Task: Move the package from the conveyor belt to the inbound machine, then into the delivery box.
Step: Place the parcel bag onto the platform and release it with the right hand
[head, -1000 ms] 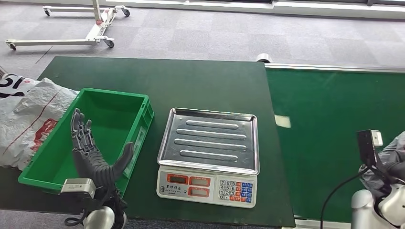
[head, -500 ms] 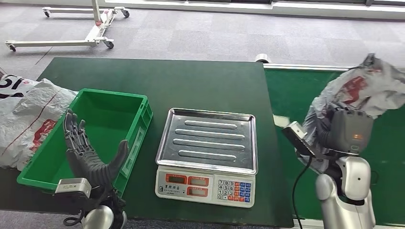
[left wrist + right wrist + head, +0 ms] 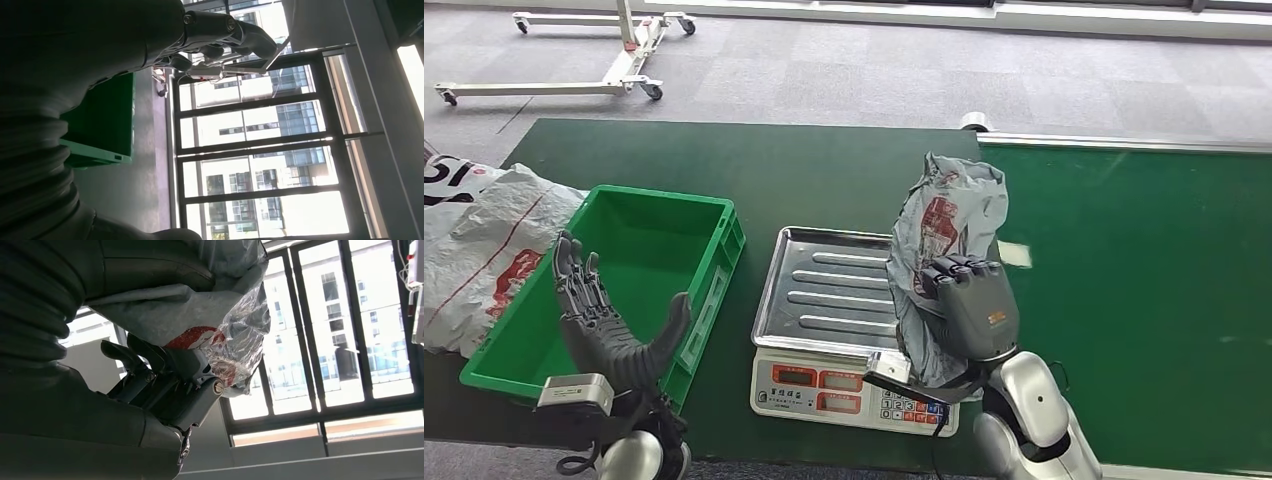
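The green crate (image 3: pixel 629 275) sits at the left end of the dark green table (image 3: pixel 754 175), with a big white sack (image 3: pixel 479 250) just beside its outer wall. The scale (image 3: pixel 859 320) stands right next to the crate, and only a thin strip of table shows between them. The scale's steel tray (image 3: pixel 824 290) is bare on its left part. To the right of the scale lies the green conveyor belt (image 3: pixel 1144 290), and its edge runs close along the scale's side. Behind the table there is grey floor and a white wheeled frame (image 3: pixel 574 55).

The right hand (image 3: pixel 969 305) holds the package (image 3: pixel 944 230), a grey crinkly plastic bag with red print. Its fingers (image 3: pixel 150 372) are partly open around the bag's lower part. The bag stands up tall above the right side of the steel tray, and its top flops over. I cannot tell if the bag touches the tray. The right arm comes up from below, with the back of the hand facing the camera.

The left hand (image 3: pixel 609 320) is spread wide and holds nothing. It points up, with its palm turned toward the scale, above the crate's near corner.
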### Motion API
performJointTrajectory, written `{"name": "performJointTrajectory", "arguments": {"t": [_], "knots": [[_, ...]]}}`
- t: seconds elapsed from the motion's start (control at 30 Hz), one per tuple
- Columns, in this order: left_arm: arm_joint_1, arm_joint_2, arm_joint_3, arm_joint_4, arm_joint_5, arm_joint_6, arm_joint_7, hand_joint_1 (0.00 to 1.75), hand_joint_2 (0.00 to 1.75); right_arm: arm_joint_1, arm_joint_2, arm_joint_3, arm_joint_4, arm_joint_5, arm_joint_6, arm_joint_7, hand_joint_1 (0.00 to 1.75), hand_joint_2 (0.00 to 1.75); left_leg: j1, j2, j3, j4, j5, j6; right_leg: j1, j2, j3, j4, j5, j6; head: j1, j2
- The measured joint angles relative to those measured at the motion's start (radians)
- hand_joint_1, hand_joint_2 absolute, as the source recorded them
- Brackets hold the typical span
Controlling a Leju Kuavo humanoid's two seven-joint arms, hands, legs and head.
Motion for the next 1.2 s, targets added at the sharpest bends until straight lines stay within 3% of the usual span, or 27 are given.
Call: {"name": "performJointTrajectory", "arguments": {"t": [0.07, 0.13, 0.27, 0.47, 0.8, 0.9, 1.07, 1.2], "knots": [[0.002, 0.003, 0.000, -0.003, 0.001, 0.008, 0.000, 0.00, 1.75, -0.004, -0.004, 0.013, 0.000, -0.004, 0.000, 0.006, 0.00, 1.75, 0.000, 0.000, 0.000, 0.000, 0.000, 0.000, 0.000, 0.000, 0.000, 0.000, 0.000, 0.000, 0.000, 0.000], [0.005, 0.006, -0.001, -0.006, 0.002, 0.016, 0.000, 0.00, 1.75, -0.007, -0.009, 0.023, 0.000, 0.001, -0.002, 0.012, 0.00, 1.75, 0.000, 0.000, 0.000, 0.000, 0.000, 0.000, 0.000, 0.000, 0.000, 0.000, 0.000, 0.000, 0.000, 0.000], [0.015, 0.010, -0.002, -0.013, 0.007, 0.028, 0.000, 0.00, 1.75, -0.013, -0.018, 0.035, 0.007, 0.014, -0.002, 0.038, 0.00, 0.00, 0.000, 0.000, 0.000, 0.000, 0.000, 0.000, 0.000, 0.000, 0.000, 0.000, 0.000, 0.000, 0.000, 0.000], [0.019, 0.020, -0.016, -0.018, 0.009, 0.041, 0.000, 0.00, 1.75, -0.026, -0.030, 0.036, 0.027, -0.052, 0.045, 0.050, 0.00, 0.00, 0.000, 0.000, 0.000, 0.000, 0.000, 0.000, 0.000, 0.000, 0.000, 0.000, 0.000, 0.000, 0.000, 0.000], [0.019, 0.037, -0.034, -0.018, 0.017, 0.047, 0.000, 0.00, 1.75, 0.003, -0.079, 0.036, 0.030, -0.318, 0.102, -0.060, 0.00, 0.00, 0.000, 0.000, 0.000, 0.000, 0.000, 0.000, 0.000, 0.000, 0.000, 0.000, 0.000, 0.000, 0.000, 0.000], [0.019, 0.041, -0.042, -0.017, 0.018, 0.050, 0.000, 0.00, 1.75, 0.011, -0.086, 0.025, 0.030, -0.501, 0.135, -0.113, 0.00, 0.00, 0.000, 0.000, 0.000, 0.000, 0.000, 0.000, 0.000, 0.000, 0.000, 0.000, 0.000, 0.000, 0.000, 0.000], [0.018, 0.045, -0.050, -0.016, 0.018, 0.055, 0.000, 0.00, 1.75, 0.013, -0.083, -0.046, 0.030, -0.963, 0.288, -0.206, 0.00, 0.00, 0.000, 0.000, 0.000, 0.000, 0.000, 0.000, 0.000, 0.000, 0.000, 0.000, 0.000, 0.000, 0.000, 0.000], [0.018, 0.047, -0.056, -0.012, 0.018, 0.063, 0.000, 0.00, 1.75, 0.012, -0.075, -0.106, 0.037, -1.177, 0.402, -0.239, 0.00, 0.00, 0.000, 0.000, 0.000, 0.000, 0.000, 0.000, 0.000, 0.000, 0.000, 0.000, 0.000, 0.000, 0.000, 0.000]]}}
